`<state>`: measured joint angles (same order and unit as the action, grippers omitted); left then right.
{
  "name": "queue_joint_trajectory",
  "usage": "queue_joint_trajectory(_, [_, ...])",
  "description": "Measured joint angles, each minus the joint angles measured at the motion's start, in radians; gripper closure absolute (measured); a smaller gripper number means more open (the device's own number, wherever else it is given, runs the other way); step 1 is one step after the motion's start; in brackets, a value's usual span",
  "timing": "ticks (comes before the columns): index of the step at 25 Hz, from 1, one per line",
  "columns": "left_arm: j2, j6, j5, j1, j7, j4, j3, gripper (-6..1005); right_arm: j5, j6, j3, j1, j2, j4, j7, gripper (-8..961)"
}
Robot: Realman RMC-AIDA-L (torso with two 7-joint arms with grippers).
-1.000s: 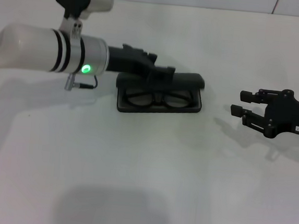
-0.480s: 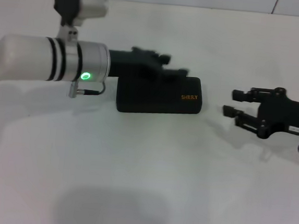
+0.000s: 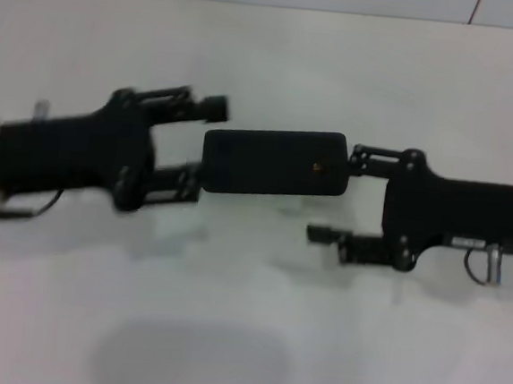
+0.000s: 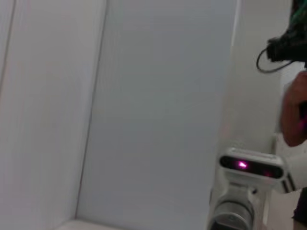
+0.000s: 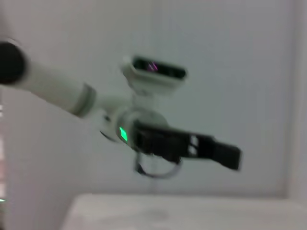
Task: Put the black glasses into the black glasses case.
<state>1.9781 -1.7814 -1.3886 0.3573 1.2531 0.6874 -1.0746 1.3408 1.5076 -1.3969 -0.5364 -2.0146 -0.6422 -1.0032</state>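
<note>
A: Where is the black glasses case [image 3: 274, 162] seen?

B: Closed, flat on the white table [image 3: 245, 326], between both grippers. The black glasses are not seen, lid is shut.

A: Left gripper [image 3: 199, 147]?

B: Fingers are spread apart at the case's left end, the near finger [image 3: 172, 185] is high above the case, not touching it.

A: Right gripper [image 3: 337, 192]?

B: Also spread wide, far finger [image 3: 376, 155] is raised above the table near the case's right end, nothing is held

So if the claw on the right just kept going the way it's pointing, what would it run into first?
Probably the left arm, not the black glasses case, which lies shut below. The right end effector points level across, above the case, toward the left arm. Exact height above the table is hard to judge.
</note>
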Motion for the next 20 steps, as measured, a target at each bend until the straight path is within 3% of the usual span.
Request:
queue_joint_trajectory(2, [0.021,-0.045,-0.016,-0.060,-0.101,0.001,0.020,319,-0.001,0.058,-0.002,-0.001,-0.002,0.005,0.036,313])
queue_joint_trajectory(6, [0.031,-0.093,-0.058,-0.102,-0.168,0.003,0.016,319,-0.007,0.111,-0.004,-0.030,-0.010,0.056,0.087,146])
queue_joint_trajectory(12, [0.040,-0.101,-0.125,-0.108,-0.174,-0.004,0.021,320,-0.008,0.109,-0.020,-0.071,-0.014,0.111,0.116,94])
queue_joint_trajectory(20, [0.042,-0.100,-0.165,-0.094,-0.180,-0.004,0.022,320,-0.036,0.109,-0.019,-0.054,-0.013,0.124,0.141,93])
